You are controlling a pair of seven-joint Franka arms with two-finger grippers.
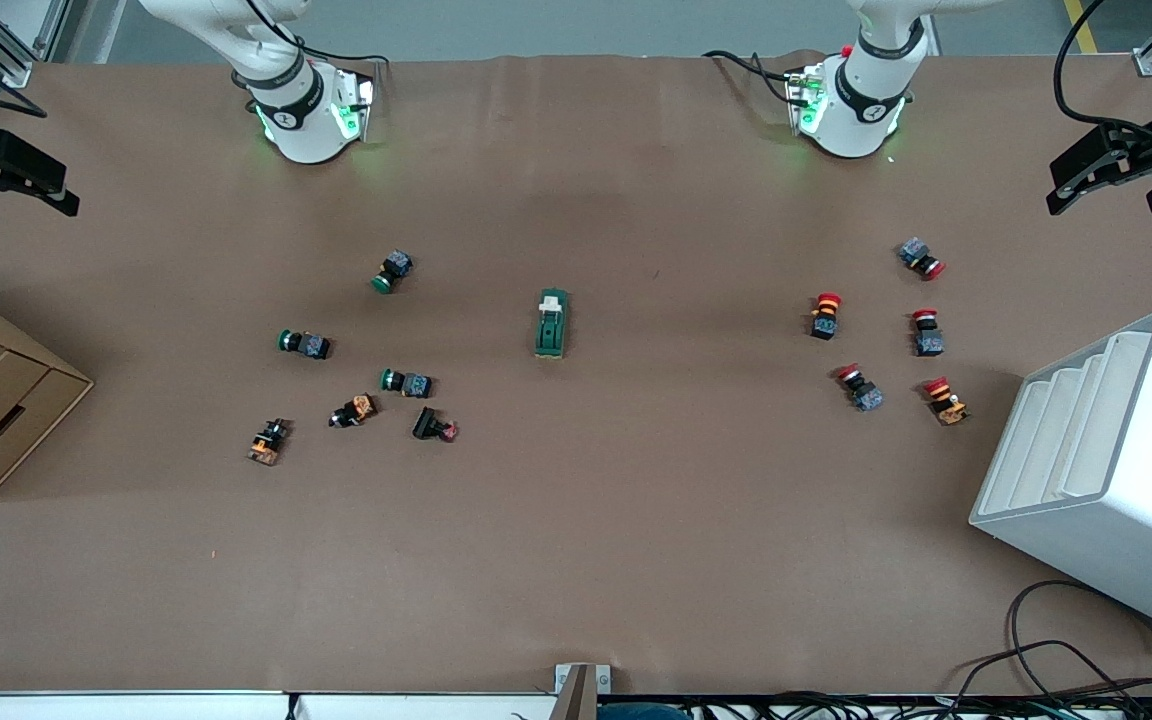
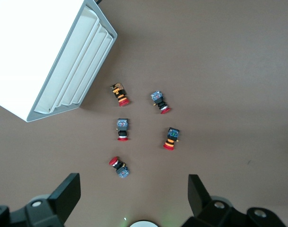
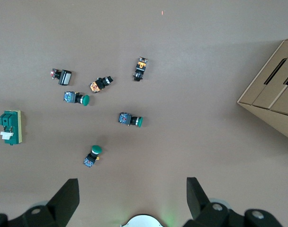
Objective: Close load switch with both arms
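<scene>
Brown table (image 1: 576,560): load switch (image 1: 551,323) lies at its middle, long axis twelve-to-six, cream lever toward twelve. Left gripper (image 2: 134,196) and right gripper (image 3: 133,196) hover at opposite ends, fingers spread.

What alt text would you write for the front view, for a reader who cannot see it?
A small dark-green rectangular load switch with a cream lever tab lies untouched mid-table on the brown table cover. Green-capped pushbuttons lie scattered toward the right arm's end, red-capped pushbuttons toward the left arm's end. The left gripper and right gripper wait open above the table's ends.

i can read no text, label, brand, number or sign on anything in these views, my own arms and bases included.
</scene>
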